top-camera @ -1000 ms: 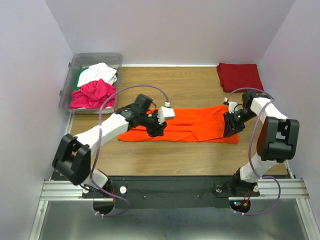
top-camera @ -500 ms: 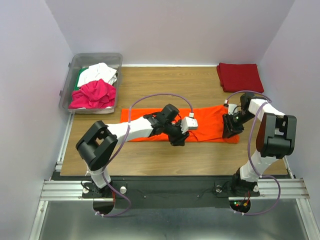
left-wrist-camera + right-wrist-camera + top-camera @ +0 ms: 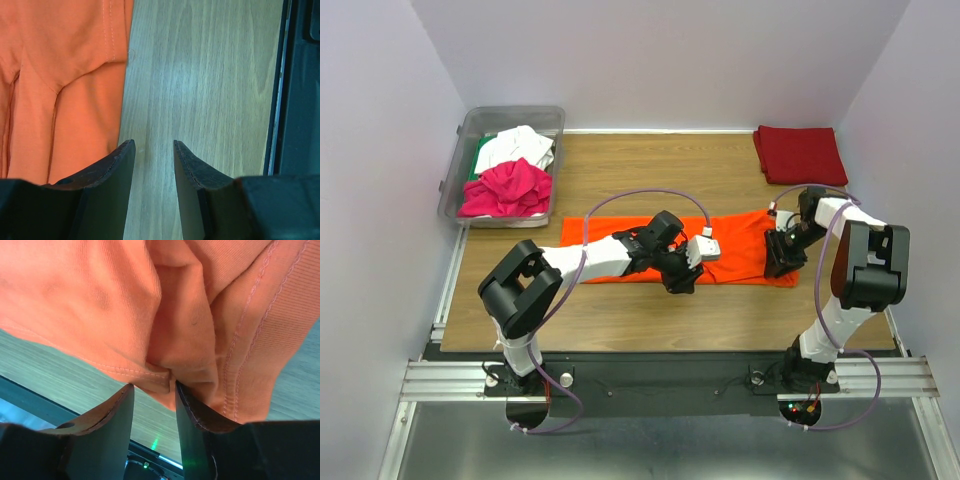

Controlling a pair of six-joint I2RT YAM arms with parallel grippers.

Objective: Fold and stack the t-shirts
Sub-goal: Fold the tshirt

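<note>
Currently stretched as a long strip across the table [image 3: 650, 170]: orange t-shirt [image 3: 740, 245], likely readied for a crosswise fold. Hovering beside its near edge with left gripper [image 3: 152, 145], half apart, empty. Nosing its bunched right hem with right gripper [image 3: 152, 387]; cannot tell whether pinching. Beyond, folded dark red t-shirt [image 3: 800, 152], clear bin [image 3: 515, 112]; no obstruction.

An orange t-shirt [image 3: 100, 300] fills most of the view, bunched into soft folds, with double-stitched hems running down its right side. The two dark jaws stand apart at the bottom, a gathered hem lying right at their tips; whether they pinch it is unclear. Pale wooden counter [image 3: 60, 375] shows beneath the cloth, ending lower left at a dark edge.
</note>
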